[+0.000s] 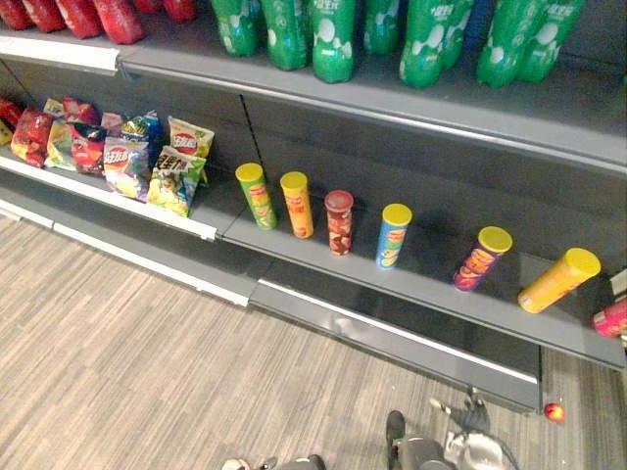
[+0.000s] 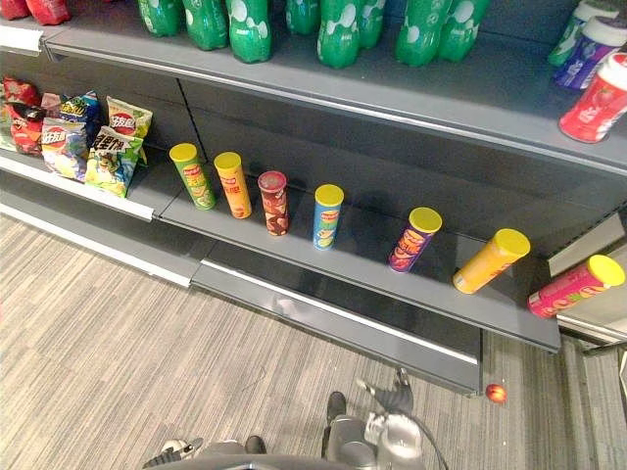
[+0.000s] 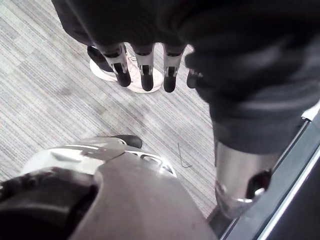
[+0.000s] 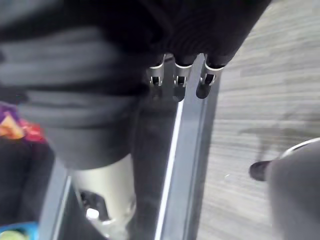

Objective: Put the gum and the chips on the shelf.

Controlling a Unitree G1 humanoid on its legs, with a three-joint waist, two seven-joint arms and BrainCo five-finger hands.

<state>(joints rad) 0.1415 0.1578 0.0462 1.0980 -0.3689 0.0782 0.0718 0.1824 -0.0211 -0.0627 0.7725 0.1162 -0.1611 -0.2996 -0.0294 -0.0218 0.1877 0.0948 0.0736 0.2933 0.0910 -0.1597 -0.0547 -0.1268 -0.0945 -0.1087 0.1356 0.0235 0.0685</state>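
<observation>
Several chip canisters stand or lean in a row on the lower grey shelf point(image 1: 392, 294): green point(image 1: 256, 196), orange point(image 1: 297, 204), red point(image 1: 339, 222), blue point(image 1: 393, 235), purple point(image 1: 481, 258), yellow point(image 1: 558, 280) and pink point(image 2: 576, 286). Bags of chips point(image 1: 147, 157) are stacked at the shelf's left end. Small lidded jars, one red point(image 2: 598, 98) and one purple point(image 2: 588, 49), sit on the upper shelf at the right; I cannot tell whether they are gum. My left hand point(image 3: 145, 70) hangs low over the floor, fingers straight, holding nothing. My right hand point(image 4: 180, 80) hangs beside the shelf's base, also empty.
Green bottles point(image 1: 333, 39) line the upper shelf, with red bottles point(image 1: 88, 15) at its left. A small red ball point(image 1: 554, 412) lies on the striped floor by the shelf base. Free shelf space shows between the canisters.
</observation>
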